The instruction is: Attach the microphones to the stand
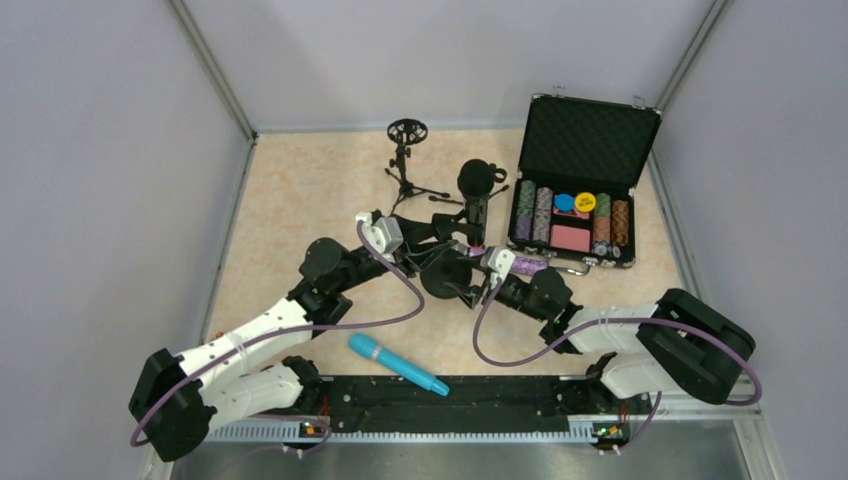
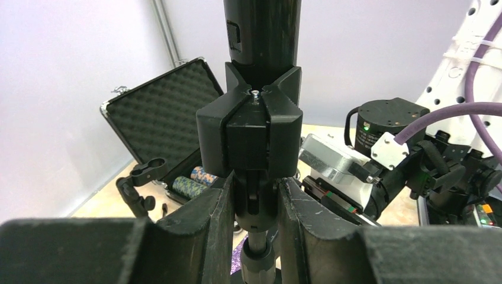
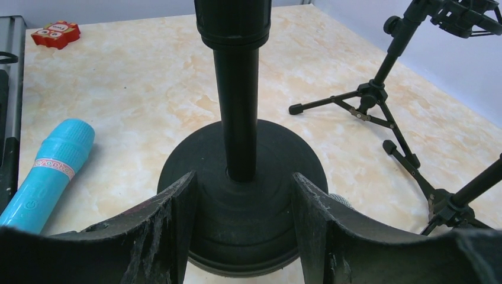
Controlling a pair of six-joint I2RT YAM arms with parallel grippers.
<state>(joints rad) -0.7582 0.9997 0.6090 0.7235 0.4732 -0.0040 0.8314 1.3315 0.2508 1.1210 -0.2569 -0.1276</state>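
Beige marbled tabletop (image 1: 290,200) is sitting between grey walls (image 1: 100,150). Left gripper (image 2: 256,198) is clamping the stand (image 2: 254,133) under its clip, which is carrying the black microphone (image 2: 260,35), top cropped. Right gripper (image 3: 243,186) is straddling the stand's stem, jaws apart, not touching it. Cyan microphone (image 1: 397,364) is lying at the near edge; purple microphone (image 1: 528,266) is lying partly hidden beside the right wrist.

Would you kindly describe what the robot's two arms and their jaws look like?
Both the left arm and right arm have white shell links between bulky black joint housings. A purple cable loops along each one to a small white wrist block. The left gripper and right gripper have black, wedge-shaped jaws with scuffed, greyish inner faces.
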